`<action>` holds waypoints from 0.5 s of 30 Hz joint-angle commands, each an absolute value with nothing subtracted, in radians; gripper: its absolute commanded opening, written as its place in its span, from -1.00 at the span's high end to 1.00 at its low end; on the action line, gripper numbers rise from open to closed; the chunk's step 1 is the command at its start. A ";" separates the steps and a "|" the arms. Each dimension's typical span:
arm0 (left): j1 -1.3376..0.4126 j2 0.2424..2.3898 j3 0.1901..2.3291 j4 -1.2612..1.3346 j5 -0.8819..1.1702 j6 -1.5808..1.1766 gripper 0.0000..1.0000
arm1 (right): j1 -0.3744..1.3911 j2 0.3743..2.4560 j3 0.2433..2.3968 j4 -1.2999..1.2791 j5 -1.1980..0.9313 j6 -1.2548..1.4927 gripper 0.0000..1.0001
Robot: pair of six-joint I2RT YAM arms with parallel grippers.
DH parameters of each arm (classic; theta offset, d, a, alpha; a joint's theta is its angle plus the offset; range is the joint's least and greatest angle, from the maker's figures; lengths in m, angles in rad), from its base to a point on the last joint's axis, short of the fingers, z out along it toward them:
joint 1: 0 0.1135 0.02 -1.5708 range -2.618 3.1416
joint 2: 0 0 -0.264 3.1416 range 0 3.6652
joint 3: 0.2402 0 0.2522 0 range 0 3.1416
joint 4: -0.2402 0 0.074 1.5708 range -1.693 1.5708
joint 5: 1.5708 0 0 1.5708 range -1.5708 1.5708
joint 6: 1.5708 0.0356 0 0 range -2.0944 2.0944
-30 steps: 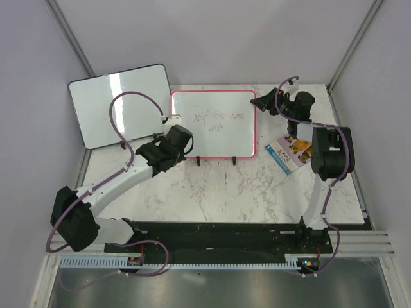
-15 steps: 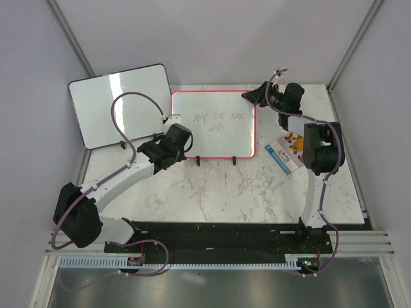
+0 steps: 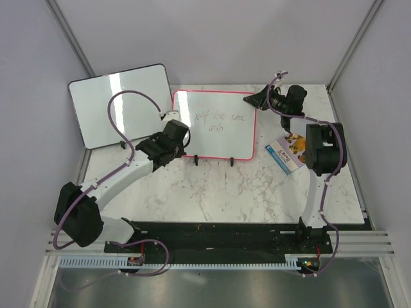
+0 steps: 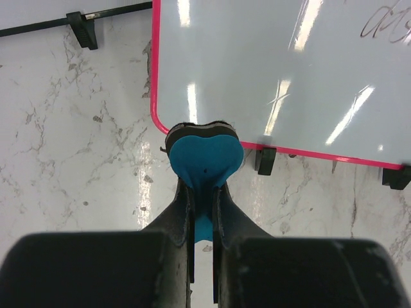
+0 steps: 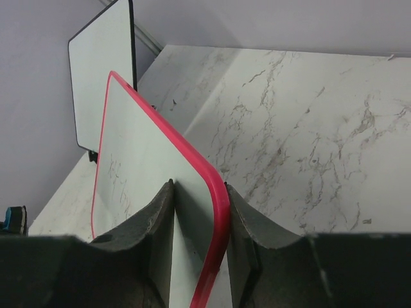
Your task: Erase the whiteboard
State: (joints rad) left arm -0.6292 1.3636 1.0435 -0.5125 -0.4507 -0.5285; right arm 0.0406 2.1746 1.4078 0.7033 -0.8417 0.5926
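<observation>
Counter of white veined marble is occupied at its far middle by a rectangular pink-framed whiteboard, stood on black feet. Its upper right corner is clamped by the right hand. At its lower left corner, a blue heart-shaped foam eraser is pinched by the left hand.

light is bright, even and diffuse, falling from overhead. in the top view a broad glare band crosses the black-framed board, and the arms cast only faint, soft shadows on the marble table. in the left wrist view slanted white glare streaks lie across the whiteboard. the blue eraser is sharp, while the body of the left gripper is dark and blurred at the bottom edge. the right gripper looks soft close to its lens.
</observation>
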 commanded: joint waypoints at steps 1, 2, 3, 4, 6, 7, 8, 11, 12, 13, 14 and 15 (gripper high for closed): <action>-0.617 1.400 1.117 -0.453 -0.443 -0.477 0.97 | 0.052 2.140 1.336 0.569 -0.914 0.348 0.70; -0.614 1.407 1.124 -0.453 -0.442 -0.468 0.97 | 0.052 2.132 1.330 0.566 -0.920 0.342 0.73; -0.612 1.417 1.137 -0.451 -0.440 -0.465 0.96 | 0.052 2.132 1.324 0.561 -0.928 0.334 0.76; -0.609 1.423 1.141 -0.448 -0.440 -0.460 0.97 | 0.052 2.128 1.319 0.555 -0.936 0.328 0.82; -0.603 1.433 1.150 -0.446 -0.437 -0.453 0.96 | 0.049 2.112 1.290 0.551 -0.937 0.311 0.91; -0.601 1.437 1.154 -0.443 -0.434 -0.451 0.97 | 0.048 2.105 1.276 0.558 -0.936 0.313 0.95; -0.600 1.439 1.157 -0.437 -0.433 -0.448 0.97 | 0.046 2.092 1.264 0.567 -0.936 0.308 0.97; -0.591 1.450 1.169 -0.431 -0.422 -0.446 0.97 | 0.037 2.074 1.229 0.601 -0.942 0.322 1.00; -0.589 1.451 1.172 -0.430 -0.417 -0.446 0.97 | 0.035 2.068 1.220 0.610 -0.948 0.330 1.00; -0.589 1.456 1.175 -0.428 -0.413 -0.448 0.97 | 0.032 2.065 1.216 0.621 -0.951 0.334 1.00; -0.589 1.456 1.174 -0.426 -0.410 -0.448 0.96 | 0.026 2.056 1.215 0.639 -0.954 0.342 1.00; -0.588 1.454 1.175 -0.422 -0.408 -0.448 0.96 | 0.022 2.052 1.209 0.652 -0.966 0.360 1.00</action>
